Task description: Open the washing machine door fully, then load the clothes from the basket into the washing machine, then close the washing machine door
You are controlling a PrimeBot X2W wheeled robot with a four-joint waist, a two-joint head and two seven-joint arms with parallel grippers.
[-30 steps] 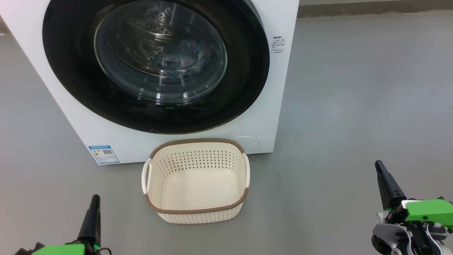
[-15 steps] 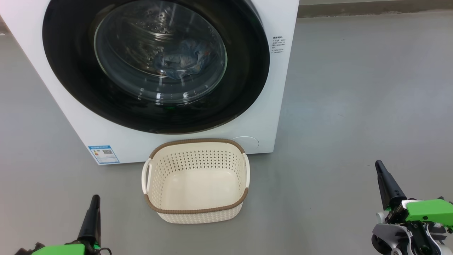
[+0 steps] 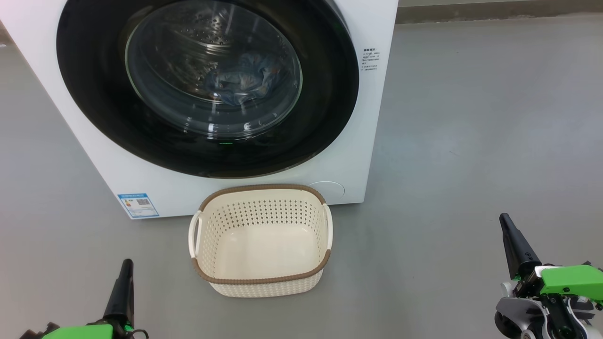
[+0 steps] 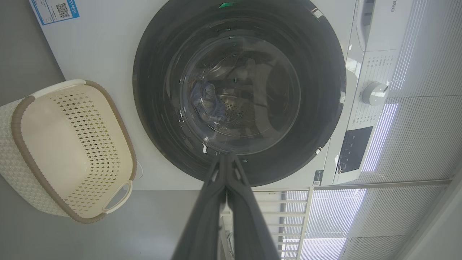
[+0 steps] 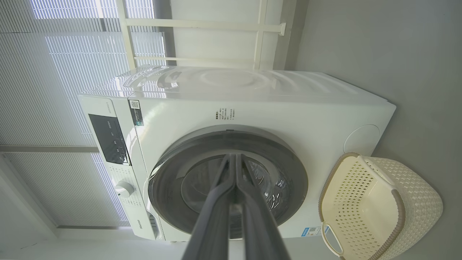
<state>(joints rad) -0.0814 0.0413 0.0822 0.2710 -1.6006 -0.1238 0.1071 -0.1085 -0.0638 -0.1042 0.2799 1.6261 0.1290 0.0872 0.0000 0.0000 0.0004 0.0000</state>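
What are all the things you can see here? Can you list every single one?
washing machine: one, white, standing on the floor
washing machine door: one, glossy black with a clear glass window, shut on the machine's front
clothes: one bundle, light blue, inside the drum behind the glass
basket: one, cream with a brown rim and white handles, on the floor in front of the machine
label sticker: one, blue, low on the machine's front
knob: one, white, on the control panel
blinds: white, behind the machine
floor: grey, all around
left gripper: one, dark fingers, shut, lower left of the head view
right gripper: one, dark fingers, shut, lower right
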